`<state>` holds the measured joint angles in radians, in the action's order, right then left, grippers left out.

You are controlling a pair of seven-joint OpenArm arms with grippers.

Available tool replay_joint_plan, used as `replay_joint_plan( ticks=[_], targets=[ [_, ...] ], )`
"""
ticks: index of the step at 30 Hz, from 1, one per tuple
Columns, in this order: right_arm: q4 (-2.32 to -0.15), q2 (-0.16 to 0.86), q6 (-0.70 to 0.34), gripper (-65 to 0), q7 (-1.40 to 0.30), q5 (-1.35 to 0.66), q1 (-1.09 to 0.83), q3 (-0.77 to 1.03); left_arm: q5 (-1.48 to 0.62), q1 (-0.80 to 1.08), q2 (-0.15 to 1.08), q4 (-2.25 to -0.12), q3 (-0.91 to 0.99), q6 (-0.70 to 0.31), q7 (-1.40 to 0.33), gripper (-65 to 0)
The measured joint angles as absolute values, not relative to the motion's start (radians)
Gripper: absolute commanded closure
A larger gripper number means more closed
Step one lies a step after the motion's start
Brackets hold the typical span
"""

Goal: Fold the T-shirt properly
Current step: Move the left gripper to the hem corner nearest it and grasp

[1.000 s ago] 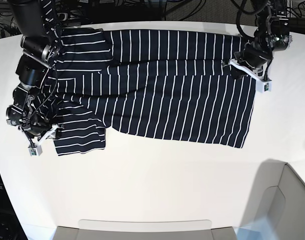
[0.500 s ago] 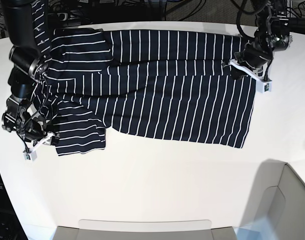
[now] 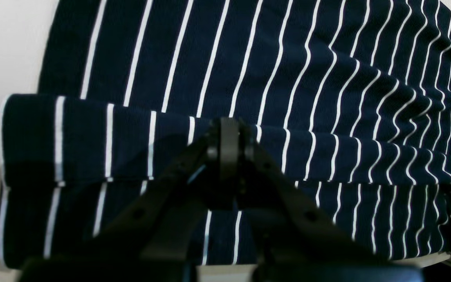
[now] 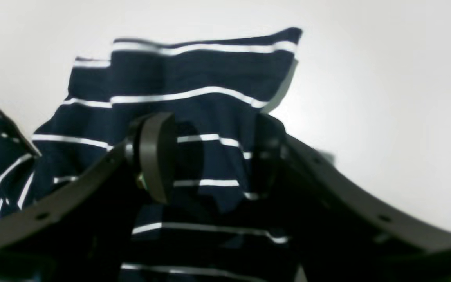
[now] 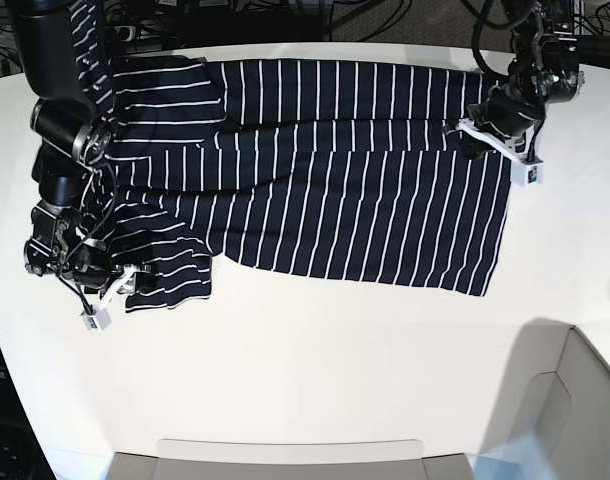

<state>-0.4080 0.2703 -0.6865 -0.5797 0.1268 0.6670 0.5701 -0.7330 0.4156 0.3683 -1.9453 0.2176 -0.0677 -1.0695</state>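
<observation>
The T-shirt (image 5: 335, 180), dark navy with thin white stripes, lies spread across the far half of the white table (image 5: 315, 370), its upper part folded over. At the right end my left gripper (image 5: 475, 143) is shut on the edge of that folded layer. The left wrist view shows its fingers (image 3: 229, 137) pressed together on the T-shirt (image 3: 327, 78) at the fold. At the left end my right gripper (image 5: 115, 285) stands open over the lower sleeve. In the right wrist view its jaws (image 4: 210, 164) are wide apart with the T-shirt (image 4: 194, 74) sleeve between them.
Grey bin rims show along the near edge (image 5: 285, 455) and at the near right corner (image 5: 575, 400). Cables lie behind the table's far edge (image 5: 285, 15). The table's left edge curves close to my right arm.
My right gripper has swung right and a little nearer, onto the lower left corner of the sleeve. The left gripper has stayed where it was.
</observation>
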Motion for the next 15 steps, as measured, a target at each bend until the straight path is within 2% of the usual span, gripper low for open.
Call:
replay_joint_plan(
  ticks=[12, 15],
  targets=[
    [-0.408, 0.266, -0.686, -31.1, -0.582, 0.127, 0.670, 0.570, -0.726, 0.258, 0.366, -1.945, 0.224, -0.067, -1.079, 0.0],
    [-0.408, 0.269, -0.686, -31.1, -0.583, 0.126, 0.670, 0.569, -0.727, 0.181, 0.369, -1.940, 0.227, -0.068, -1.076, -10.8]
  ],
)
